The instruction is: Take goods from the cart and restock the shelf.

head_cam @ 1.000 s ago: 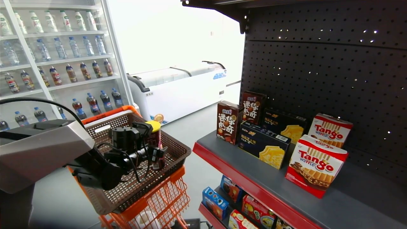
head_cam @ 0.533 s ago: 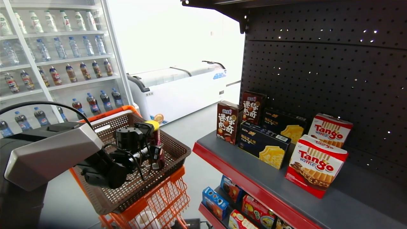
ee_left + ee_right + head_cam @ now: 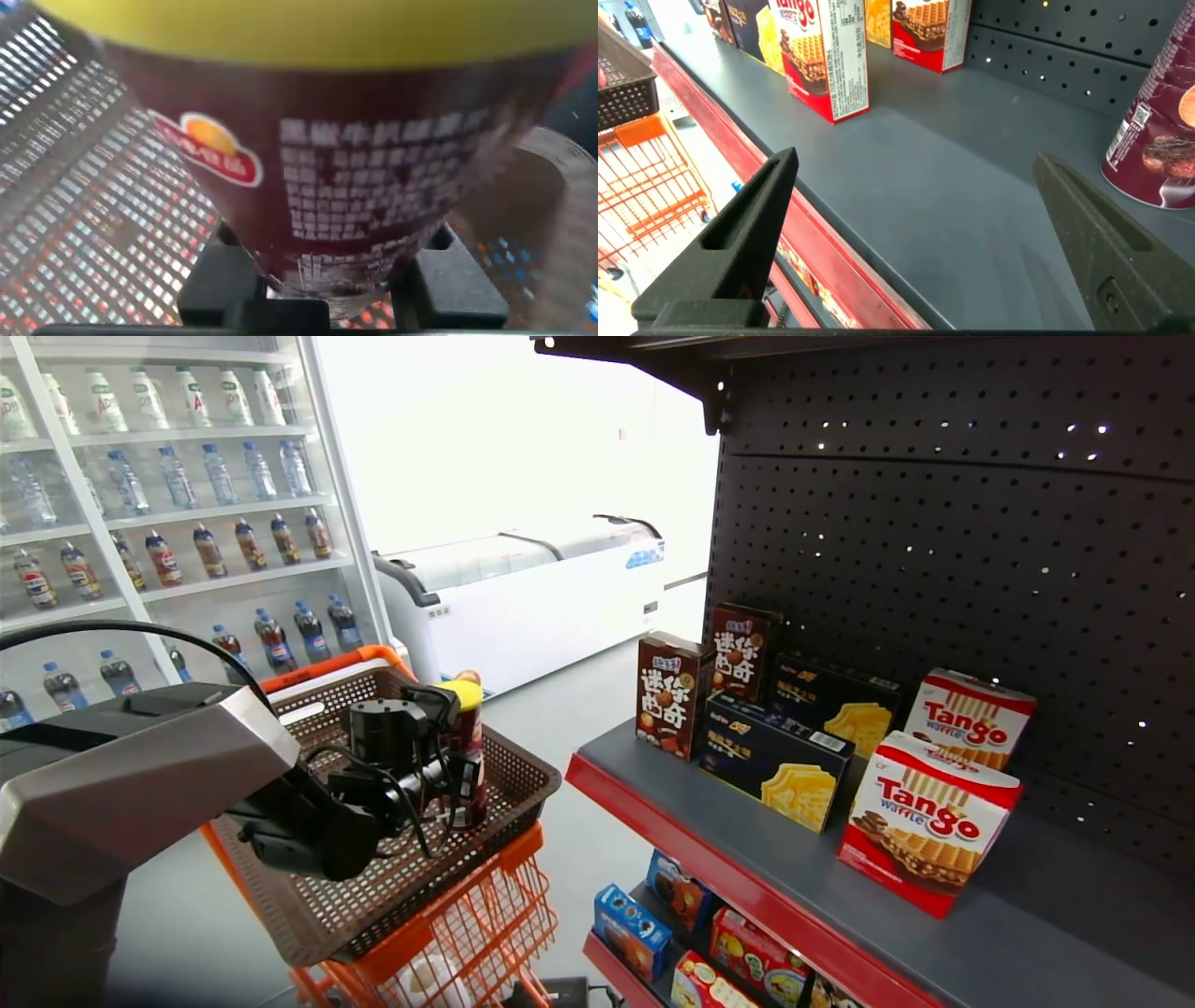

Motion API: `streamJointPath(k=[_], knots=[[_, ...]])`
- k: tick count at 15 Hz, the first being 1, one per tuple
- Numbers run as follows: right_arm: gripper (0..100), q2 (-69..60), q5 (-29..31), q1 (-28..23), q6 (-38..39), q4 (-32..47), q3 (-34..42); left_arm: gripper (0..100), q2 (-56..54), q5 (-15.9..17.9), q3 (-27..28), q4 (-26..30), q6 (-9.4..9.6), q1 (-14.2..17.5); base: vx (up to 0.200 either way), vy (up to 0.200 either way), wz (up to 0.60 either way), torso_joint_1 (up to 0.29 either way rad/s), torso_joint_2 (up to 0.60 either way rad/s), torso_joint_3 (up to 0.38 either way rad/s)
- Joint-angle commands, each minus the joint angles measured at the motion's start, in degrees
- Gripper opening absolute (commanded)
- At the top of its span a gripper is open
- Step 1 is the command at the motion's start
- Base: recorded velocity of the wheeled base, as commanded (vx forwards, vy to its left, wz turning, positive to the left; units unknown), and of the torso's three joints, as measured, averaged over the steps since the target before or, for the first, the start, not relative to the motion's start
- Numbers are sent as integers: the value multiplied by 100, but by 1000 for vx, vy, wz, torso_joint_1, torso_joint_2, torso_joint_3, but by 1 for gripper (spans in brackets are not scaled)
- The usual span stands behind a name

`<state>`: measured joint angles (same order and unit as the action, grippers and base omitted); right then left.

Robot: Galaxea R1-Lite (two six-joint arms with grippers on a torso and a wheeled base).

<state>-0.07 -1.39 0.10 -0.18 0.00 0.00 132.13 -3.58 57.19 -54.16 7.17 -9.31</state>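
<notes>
Canister [image 3: 472, 735] partly hidden behind left gripper [image 3: 461, 780]

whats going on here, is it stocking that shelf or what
Yes, it is mid-restock. The left gripper is shut on a dark red canister with a yellow lid, which stands upright inside the brown basket on the orange cart and is not yet over at the shelf. The right gripper hangs open and empty above a bare stretch of that shelf, near a second canister standing on it. Snack boxes already line the shelf.
</notes>
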Motion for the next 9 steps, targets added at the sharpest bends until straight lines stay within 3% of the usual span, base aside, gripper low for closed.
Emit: streamJointPath(k=[1, 3, 5, 6, 8, 9], knots=[[100, 7, -2, -1, -8, 0, 0, 0, -707, 77, 65, 556, -31, -79, 0, 0, 0, 0, 0, 0], [100, 7, -2, -1, 1, 0, 0, 0, -1348, 561, 126, 1074, -31, -238, 0, 0, 0, 0, 0, 0], [100, 7, -2, -1, 1, 0, 0, 0, -1867, 692, 109, 1549, -14, -299, 0, 0, 0, 0, 0, 0], [100, 7, -2, -1, -8, 0, 0, 0, -2227, 921, 73, 1813, -5, -457, 0, 0, 0, 0, 0, 0], [100, 7, -2, -1, 1, 0, 0, 0, -2658, 947, -129, 2217, 479, -589, 0, 0, 0, 0, 0, 0], [100, 7, -2, -1, 1, 0, 0, 0, -2930, 1000, -225, 2375, 452, -730, 0, 0, 0, 0, 0, 0]])
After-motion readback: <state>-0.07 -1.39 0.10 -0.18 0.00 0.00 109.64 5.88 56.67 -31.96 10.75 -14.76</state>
